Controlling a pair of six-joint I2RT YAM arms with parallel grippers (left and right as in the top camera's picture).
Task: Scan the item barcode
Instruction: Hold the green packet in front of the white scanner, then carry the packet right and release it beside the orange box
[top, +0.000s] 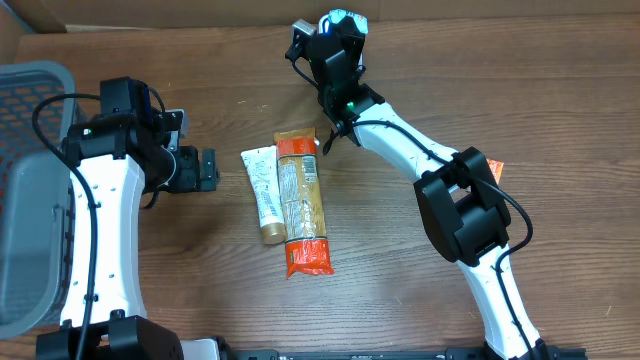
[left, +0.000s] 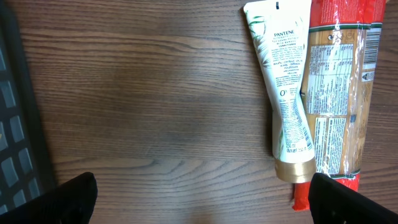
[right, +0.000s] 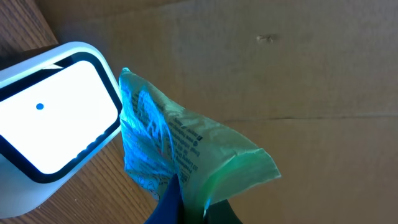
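Observation:
A crinkled blue-green packet (right: 180, 149) is pinched at its lower edge in my right gripper (right: 193, 208), which is shut on it. The packet hangs right beside the white scanner (right: 56, 118), whose lit window faces it. Seen from overhead, the right gripper (top: 338, 35) holds the packet (top: 347, 18) at the table's far edge, with the scanner (top: 299, 36) just to its left. My left gripper (top: 205, 168) hovers open over bare wood, left of a white Pantene tube (top: 262, 190). In the left wrist view its gripper (left: 205, 202) has nothing between the fingers.
An orange pasta packet (top: 300, 200) lies against the tube's right side; the left wrist view shows the tube (left: 286, 81) and the packet (left: 339, 93) too. A grey basket (top: 30, 180) stands at the left edge. A small orange item (top: 497, 170) sits behind the right arm. Cardboard walls the back.

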